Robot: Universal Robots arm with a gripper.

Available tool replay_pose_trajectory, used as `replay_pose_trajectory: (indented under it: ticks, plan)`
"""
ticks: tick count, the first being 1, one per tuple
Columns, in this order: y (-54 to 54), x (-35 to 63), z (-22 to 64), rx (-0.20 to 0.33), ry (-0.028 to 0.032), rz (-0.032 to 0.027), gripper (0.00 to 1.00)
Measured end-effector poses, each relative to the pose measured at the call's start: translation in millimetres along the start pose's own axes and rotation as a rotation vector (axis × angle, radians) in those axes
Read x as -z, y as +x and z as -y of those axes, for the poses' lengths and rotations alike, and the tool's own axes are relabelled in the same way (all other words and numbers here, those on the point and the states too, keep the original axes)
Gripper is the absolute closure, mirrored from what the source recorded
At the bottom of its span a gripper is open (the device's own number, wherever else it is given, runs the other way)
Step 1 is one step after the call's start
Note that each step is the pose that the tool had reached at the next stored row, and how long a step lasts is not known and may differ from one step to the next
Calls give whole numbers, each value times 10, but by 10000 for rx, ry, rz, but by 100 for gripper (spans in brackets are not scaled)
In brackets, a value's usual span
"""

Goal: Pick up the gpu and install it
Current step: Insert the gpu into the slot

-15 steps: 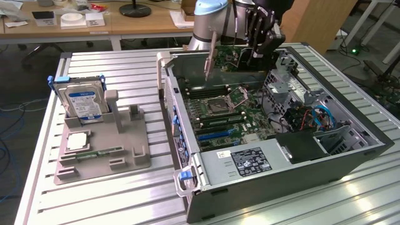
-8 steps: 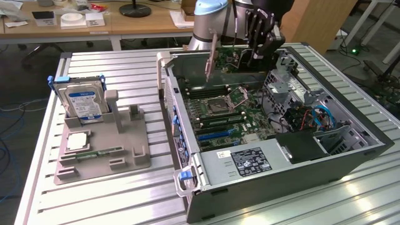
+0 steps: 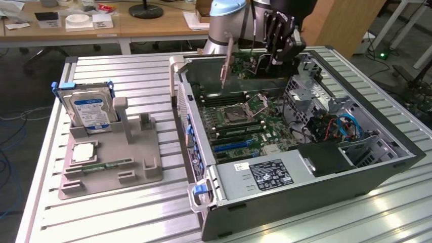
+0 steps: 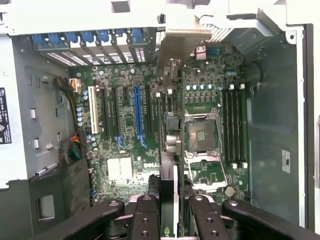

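Observation:
The gpu is a thin dark card held upright over the far end of the open computer case. Its silver metal bracket hangs down towards the exterior view's left. My gripper is shut on the card's upper edge. In the wrist view the gpu shows edge-on as a narrow strip between my black fingers, with its bracket at the far end. The card hovers above the motherboard, between the expansion slots, one of them blue, and the empty processor socket.
A grey tray at the exterior view's left holds a standing hard drive, a processor chip and a green memory stick. The power supply and drive cage crowd the case. Wooden desks stand behind.

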State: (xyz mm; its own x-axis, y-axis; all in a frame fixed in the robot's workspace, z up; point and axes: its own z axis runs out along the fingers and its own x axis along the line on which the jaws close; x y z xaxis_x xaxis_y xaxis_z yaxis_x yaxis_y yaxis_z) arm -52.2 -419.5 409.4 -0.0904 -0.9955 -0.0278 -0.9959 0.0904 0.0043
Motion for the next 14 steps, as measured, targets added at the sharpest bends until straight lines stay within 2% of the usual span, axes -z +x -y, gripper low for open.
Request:
replay_pose_trajectory:
  ticks: [7,14]
  plan:
    - [30,-7,-94,53,3,22,73]
    - [35,-14,-109,78,3,22,73]
